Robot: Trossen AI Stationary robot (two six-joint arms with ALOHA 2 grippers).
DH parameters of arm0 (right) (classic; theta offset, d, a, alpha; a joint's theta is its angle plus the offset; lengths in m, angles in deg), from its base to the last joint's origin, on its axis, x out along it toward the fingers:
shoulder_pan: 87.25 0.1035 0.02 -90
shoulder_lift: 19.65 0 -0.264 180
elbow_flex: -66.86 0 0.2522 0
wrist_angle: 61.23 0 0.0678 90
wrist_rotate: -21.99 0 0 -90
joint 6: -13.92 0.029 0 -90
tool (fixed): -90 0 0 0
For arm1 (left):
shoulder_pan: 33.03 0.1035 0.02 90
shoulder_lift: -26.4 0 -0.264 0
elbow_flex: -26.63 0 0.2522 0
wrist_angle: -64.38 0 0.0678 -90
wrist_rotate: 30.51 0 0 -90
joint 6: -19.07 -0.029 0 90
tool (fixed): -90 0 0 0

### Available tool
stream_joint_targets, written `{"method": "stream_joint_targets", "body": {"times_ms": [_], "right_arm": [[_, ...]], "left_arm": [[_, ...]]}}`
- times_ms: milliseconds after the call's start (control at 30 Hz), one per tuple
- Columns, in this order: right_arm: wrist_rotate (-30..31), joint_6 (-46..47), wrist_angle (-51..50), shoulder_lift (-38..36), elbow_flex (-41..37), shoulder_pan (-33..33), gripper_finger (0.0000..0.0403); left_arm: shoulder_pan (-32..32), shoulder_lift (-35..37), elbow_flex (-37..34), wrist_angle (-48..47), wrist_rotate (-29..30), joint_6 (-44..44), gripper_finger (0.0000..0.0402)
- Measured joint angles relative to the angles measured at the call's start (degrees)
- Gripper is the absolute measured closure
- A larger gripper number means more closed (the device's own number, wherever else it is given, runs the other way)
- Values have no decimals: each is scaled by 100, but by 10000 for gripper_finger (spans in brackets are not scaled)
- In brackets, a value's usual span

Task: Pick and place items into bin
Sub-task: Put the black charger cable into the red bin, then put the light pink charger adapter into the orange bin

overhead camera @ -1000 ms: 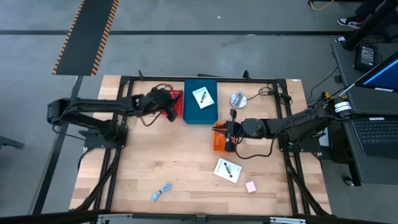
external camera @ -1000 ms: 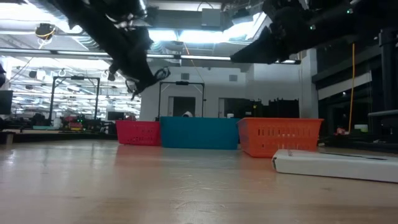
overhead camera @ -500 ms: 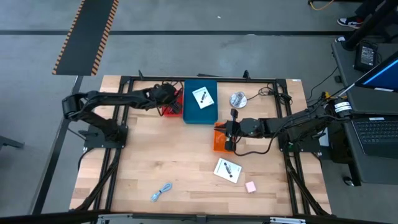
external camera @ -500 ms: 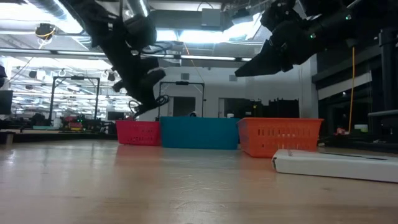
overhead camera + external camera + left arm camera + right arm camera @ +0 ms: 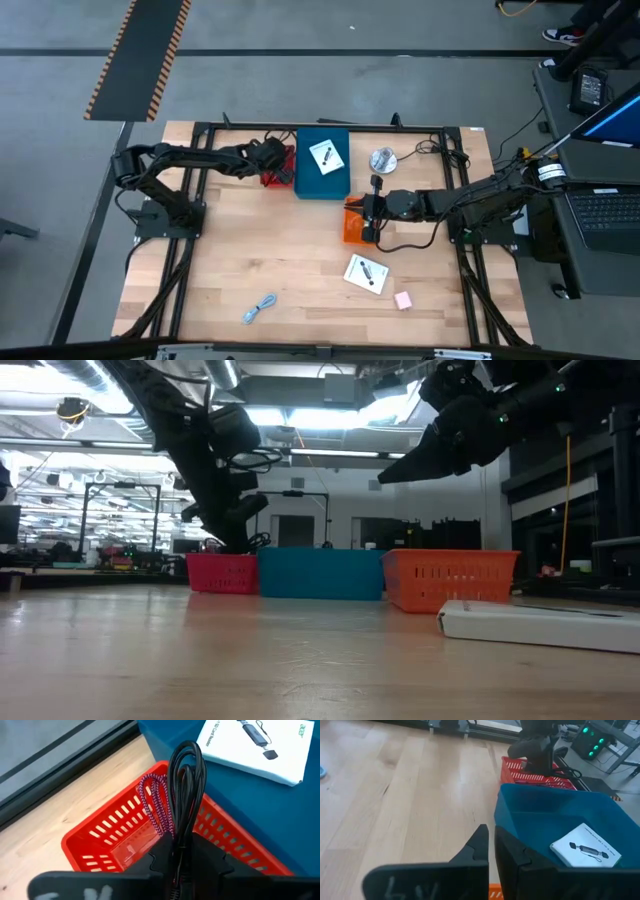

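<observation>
My left gripper (image 5: 182, 845) is shut on the black coiled cable (image 5: 187, 785) and slants down over the red bin (image 5: 278, 170), also seen as the red bin (image 5: 120, 835). A purple braided cord (image 5: 156, 802) shows beside the black loops; I cannot tell whether it is held. One white card (image 5: 326, 156) lies in the blue bin (image 5: 322, 185). My right gripper (image 5: 366, 208) hangs shut above the orange bin (image 5: 350, 228). Another white card (image 5: 366, 273), the pink block (image 5: 403, 300) and the light-blue cable (image 5: 260, 308) lie on the table. My left gripper pinches one end of the black cable's bundled loops (image 5: 179, 837) between its two fingers. The fingers come slanting down from the table's left side and lie along the loops. The loops stick out past the fingertips over the red bin's open top, clear of the table.
The three bins stand in a row at the table's far middle: red (image 5: 222, 573), blue (image 5: 320, 573), orange (image 5: 450, 578). A round silver disc (image 5: 381, 159) lies right of the blue bin. Bare wood lies toward the near edge.
My left gripper has come down and toward the red bin with the black cable, tipping more steeply downward. The cable's loops now hang at the bin's rim. My right gripper's fingers have tipped slightly lower in place above the orange bin.
</observation>
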Motion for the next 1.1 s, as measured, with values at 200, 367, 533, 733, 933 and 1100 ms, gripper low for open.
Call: {"method": "stream_joint_targets", "body": {"times_ms": [200, 367, 533, 733, 933, 1100], "right_arm": [[2, 40, 1, 0, 0, 0, 391], [2, 40, 1, 0, 0, 0, 391], [0, 42, 0, 0, 0, 0, 391], [1, 42, -1, 0, 0, 0, 391], [2, 40, 57, -2, 0, 0, 391], [2, 36, 55, -2, 0, 0, 391]], "left_arm": [[0, -12, 0, 9, -10, 163, 328], [0, -12, 0, 8, -17, 255, 310], [0, -12, 0, 11, -13, 249, 293], [0, 183, 0, 40, -60, -18, 286], [-86, 733, 0, 206, -644, -458, 293], [-298, 1234, 0, 203, -1609, -886, 300]]}}
